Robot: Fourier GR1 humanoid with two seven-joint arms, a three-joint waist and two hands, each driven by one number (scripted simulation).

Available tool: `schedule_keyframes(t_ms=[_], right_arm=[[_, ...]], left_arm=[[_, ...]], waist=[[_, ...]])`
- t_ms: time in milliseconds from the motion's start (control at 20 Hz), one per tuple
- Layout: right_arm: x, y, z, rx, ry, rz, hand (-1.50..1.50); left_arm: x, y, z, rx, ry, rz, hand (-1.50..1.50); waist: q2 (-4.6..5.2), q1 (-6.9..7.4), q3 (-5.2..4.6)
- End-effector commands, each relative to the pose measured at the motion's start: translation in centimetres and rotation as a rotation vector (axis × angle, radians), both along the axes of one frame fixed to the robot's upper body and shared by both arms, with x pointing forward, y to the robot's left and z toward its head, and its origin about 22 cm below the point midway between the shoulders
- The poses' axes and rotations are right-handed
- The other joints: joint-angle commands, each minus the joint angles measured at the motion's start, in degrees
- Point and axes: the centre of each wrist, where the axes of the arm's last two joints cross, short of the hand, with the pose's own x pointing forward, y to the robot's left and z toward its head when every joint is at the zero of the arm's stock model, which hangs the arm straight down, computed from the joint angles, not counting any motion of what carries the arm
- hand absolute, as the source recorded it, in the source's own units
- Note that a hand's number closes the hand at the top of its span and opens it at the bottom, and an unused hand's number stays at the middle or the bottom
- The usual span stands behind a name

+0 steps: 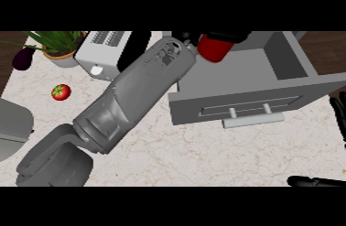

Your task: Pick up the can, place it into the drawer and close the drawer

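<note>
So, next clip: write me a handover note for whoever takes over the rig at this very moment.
Left hand: arm stretched across the counter, fingers curled on the red can, holding it over the back left corner of the open drawer.
Right hand: only dark fingers show at the view's right edge, resting by the drawer; open or shut cannot be told.
Drawer: pulled out, handle facing the robot; no other contents show inside.
Done: can picked up and brought to the drawer.
Left: lower and release the can inside, withdraw the arm, push the drawer shut.
Nearby: tomato, toaster, potted plant.
</note>
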Motion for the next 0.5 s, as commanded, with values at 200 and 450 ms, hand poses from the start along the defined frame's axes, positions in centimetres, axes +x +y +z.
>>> schedule_keyframes(t_ms=[200,450], right_arm=[[0.9,0.0,0.1,-0.009,-0.010,0.023,-1.50],[0.0,0.5,1.0,-0.027,-0.014,0.028,-1.50]], left_arm=[[0.2,0.7,-1.6,0.011,-0.016,0.062,-1.50],[0.2,0.2,-0.7,0.005,-0.019,0.106,-1.50]], waist=[[0.63,-0.84,0.01],[0.15,-0.93,-0.02]])
